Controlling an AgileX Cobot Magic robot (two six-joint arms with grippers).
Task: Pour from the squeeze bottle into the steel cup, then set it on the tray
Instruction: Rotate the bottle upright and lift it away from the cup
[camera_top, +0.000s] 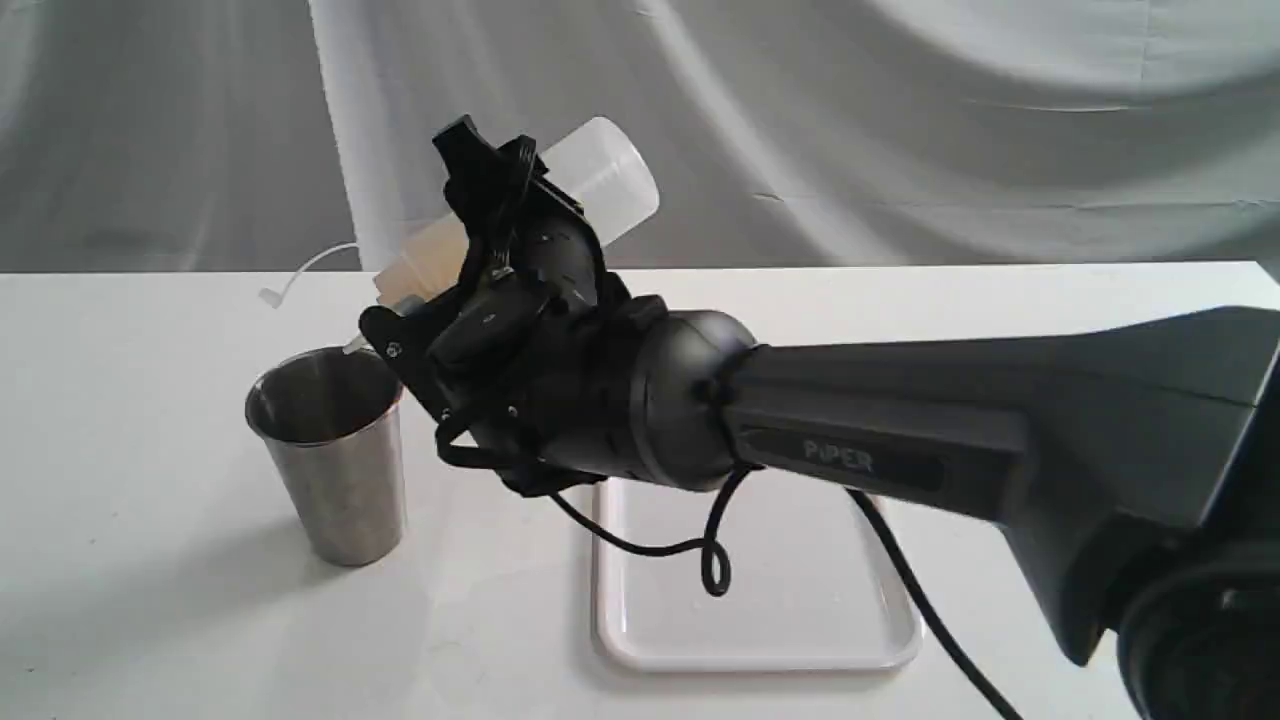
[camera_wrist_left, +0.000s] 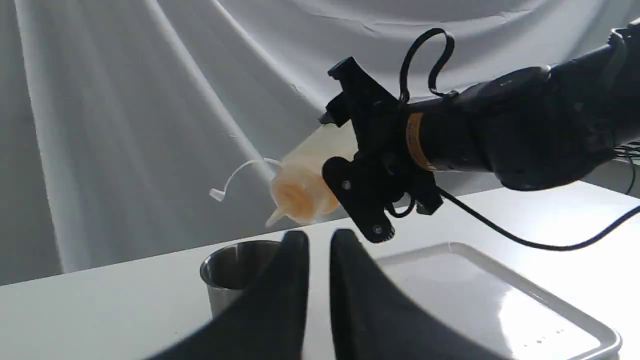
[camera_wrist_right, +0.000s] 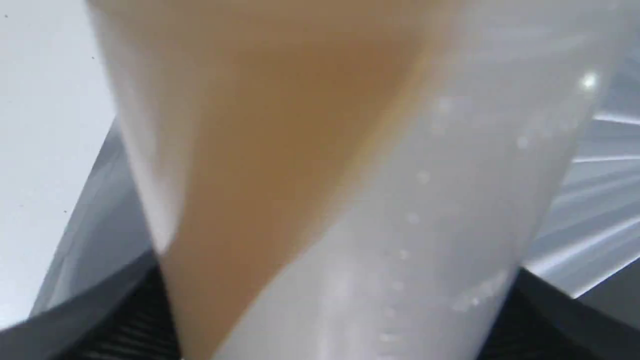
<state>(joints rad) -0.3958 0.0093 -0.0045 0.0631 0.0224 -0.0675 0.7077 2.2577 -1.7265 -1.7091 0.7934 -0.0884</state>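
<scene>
Closest in, the right arm (camera_top: 1000, 420), stretched from the near corner out over the tray (camera_top: 800, 600). Beyond it, the right gripper (camera_top: 455, 250), jaws clamped across the squeeze bottle (camera_top: 610, 175). Held aloft, well clear of the surface (camera_top: 150, 600), tipped base-high, amber liquid pooled toward the neck, nozzle (camera_wrist_left: 275, 217) pointing down at the steel cup (camera_top: 335, 470). No stream visible; judged as a pour just starting or about to start.

Main risk: missing the cup. Seems poised over the rim's edge on the gripper's side rather than over the middle, so likely to send liquid down the outside wall or onto the surface with any spurt from a hard squeeze. Second risk: toppling the cup, narrow at the base, by lowering the black lower jaw plate hanging close beside its rim. Third: slipping of smooth plastic in the jaws under steeper tilting.

Around: left gripper (camera_wrist_left: 320, 235), facing the cup and tray, jaws parted by only a narrow slit, gripping nothing, not in the way. Black cable (camera_top: 700, 550) drooping in a loop above the tray, apt to snag or drag during set-down. Loose cap strap (camera_top: 300, 270) curling out past the cup. Farthest back, a grey draped cloth (camera_top: 900, 120).
</scene>
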